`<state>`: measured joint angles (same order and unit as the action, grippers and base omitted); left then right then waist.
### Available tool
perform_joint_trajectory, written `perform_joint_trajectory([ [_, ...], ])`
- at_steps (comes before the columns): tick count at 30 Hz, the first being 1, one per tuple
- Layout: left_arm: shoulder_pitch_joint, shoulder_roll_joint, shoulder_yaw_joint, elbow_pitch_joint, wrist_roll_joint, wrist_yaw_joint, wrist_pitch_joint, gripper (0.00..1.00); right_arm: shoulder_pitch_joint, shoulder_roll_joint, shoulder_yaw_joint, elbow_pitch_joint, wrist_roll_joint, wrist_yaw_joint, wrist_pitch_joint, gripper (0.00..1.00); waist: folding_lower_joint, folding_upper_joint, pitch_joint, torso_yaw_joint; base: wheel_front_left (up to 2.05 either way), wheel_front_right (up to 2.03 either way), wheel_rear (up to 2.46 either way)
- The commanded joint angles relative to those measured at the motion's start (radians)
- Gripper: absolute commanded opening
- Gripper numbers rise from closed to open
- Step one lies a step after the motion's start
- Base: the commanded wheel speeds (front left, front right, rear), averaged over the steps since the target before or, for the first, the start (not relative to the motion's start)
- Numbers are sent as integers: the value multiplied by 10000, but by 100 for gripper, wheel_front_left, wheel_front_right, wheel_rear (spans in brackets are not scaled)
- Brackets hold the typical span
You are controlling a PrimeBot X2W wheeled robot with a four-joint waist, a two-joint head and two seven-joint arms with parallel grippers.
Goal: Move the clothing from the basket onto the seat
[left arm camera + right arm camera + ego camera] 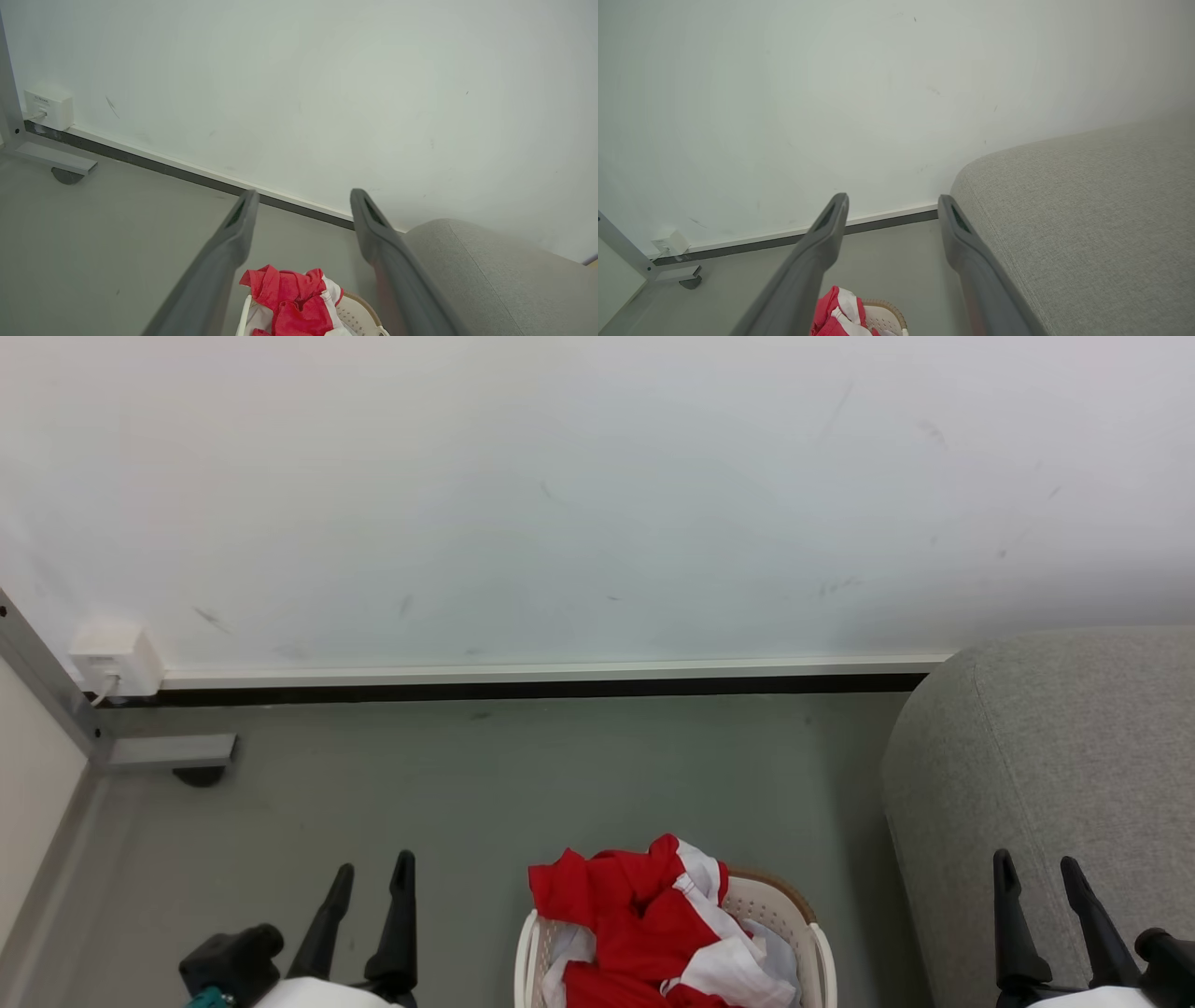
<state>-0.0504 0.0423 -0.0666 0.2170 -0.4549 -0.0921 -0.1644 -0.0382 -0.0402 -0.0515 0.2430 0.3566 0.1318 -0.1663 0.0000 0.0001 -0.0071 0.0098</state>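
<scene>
Red and white clothing (644, 924) is heaped in the cream basket (822, 943) at the bottom middle of the head view, spilling over its far rim. The grey seat (1055, 765) rises at the right, its rounded arm beside the basket. My left gripper (372, 882) stands open at the lower left, above bare floor and left of the basket. My right gripper (1036, 877) stands open at the lower right, in front of the seat's arm. The left wrist view shows the clothing (289, 298) and basket (359, 317) below open fingers (233, 238). In the right wrist view the clothing (836, 312) peeks between open fingers (826, 233), the seat (1087, 210) to the right.
A white wall with a dark skirting strip (523, 689) closes the far side. A white socket box (117, 658) sits on the wall at left, beside a grey metal frame leg with a foot (168, 751). Grey floor (523, 775) spreads between wall and basket.
</scene>
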Motion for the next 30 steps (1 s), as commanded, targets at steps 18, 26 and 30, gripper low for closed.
perform_joint_trajectory([
  [18,159,98,38,-77,1860,-55,-505,100,204,-122,74,134,-1686,-16,-484,100,0,-1,0,-47,0,0,0],
  [26,233,105,-19,-93,2452,-40,-664,100,252,-128,169,380,-2171,-17,-643,100,0,-1,24,-55,0,0,0],
  [30,240,107,-53,-94,2622,-35,-722,100,261,-128,197,444,-2347,-18,-695,100,0,-1,35,-51,0,0,0],
])
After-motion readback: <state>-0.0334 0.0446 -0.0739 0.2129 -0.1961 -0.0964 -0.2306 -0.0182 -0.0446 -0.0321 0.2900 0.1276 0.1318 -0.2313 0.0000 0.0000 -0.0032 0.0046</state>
